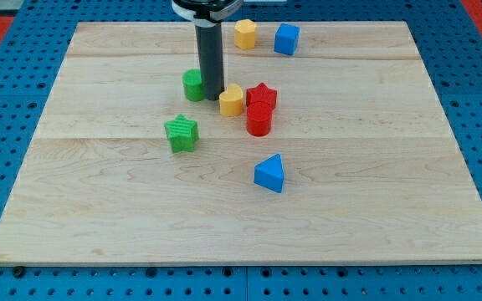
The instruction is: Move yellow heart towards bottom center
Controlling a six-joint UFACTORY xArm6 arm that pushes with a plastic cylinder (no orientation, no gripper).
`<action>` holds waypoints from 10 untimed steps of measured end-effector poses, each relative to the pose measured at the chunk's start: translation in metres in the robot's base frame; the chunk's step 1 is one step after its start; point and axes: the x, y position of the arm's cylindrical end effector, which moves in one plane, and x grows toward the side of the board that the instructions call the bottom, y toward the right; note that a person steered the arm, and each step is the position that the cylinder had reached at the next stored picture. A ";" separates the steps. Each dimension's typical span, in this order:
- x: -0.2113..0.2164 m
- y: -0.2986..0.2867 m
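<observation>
Rod came down from view's top, dark, upright. My tip (212,98) sat on the board (99,209) just left of the yellow heart (231,99), touching or nearly so; can't tell which. No claw on this arm, just the rod end, so nothing to spread or pinch.

Yellow heart lay a bit above board centre, approx mid-width. Green block (194,85), roundish, sat just left of rod, partly hidden behind it. Tip was thus btwn green block and heart.

Right of heart: red star (262,94), touching or just beside it. Red cylinder (259,119) just below star, at heart's lower right.

Green star (182,133) lay below-left of tip, apart. Blue wedge-like block (269,174) lay below the cluster, nearer view's bottom. Near top edge: yellow block (245,33) and blue block (286,38), side by side, well apart from heart.
</observation>
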 end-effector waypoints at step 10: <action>0.010 -0.002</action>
